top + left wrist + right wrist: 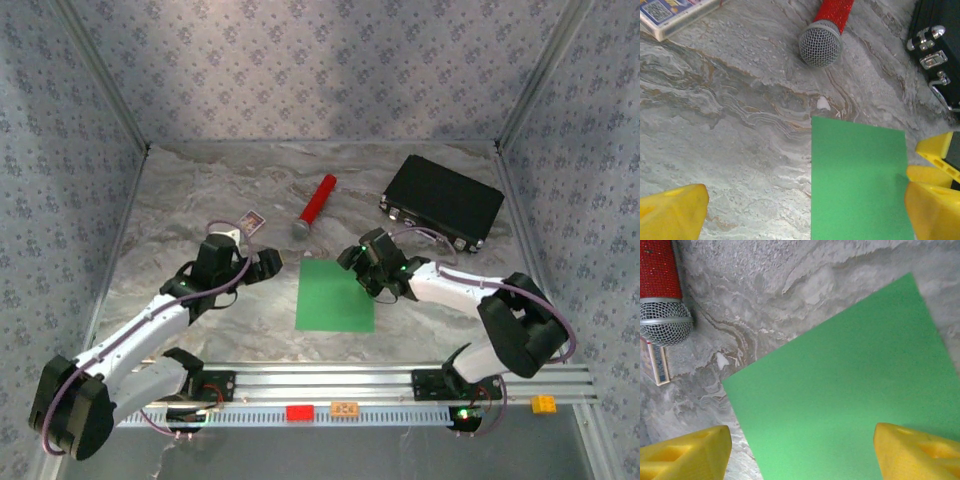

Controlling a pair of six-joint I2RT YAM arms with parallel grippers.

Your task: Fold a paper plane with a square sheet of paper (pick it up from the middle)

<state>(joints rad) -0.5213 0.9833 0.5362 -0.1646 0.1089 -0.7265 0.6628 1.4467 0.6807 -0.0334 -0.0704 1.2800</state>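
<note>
The square sheet of paper (335, 294) lies flat and unfolded on the marbled surface (190, 200), between the two arms. The right fingers (917, 452) stand apart over its far right corner. The left fingers (672, 212) are spread wide near its far left corner. Beyond it lie a red microphone (315, 207), a black case (443, 202) and a small card (250, 221).

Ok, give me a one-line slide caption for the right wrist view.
Open right gripper poised over the flat square sheet of paper, red microphone at upper left.
</note>
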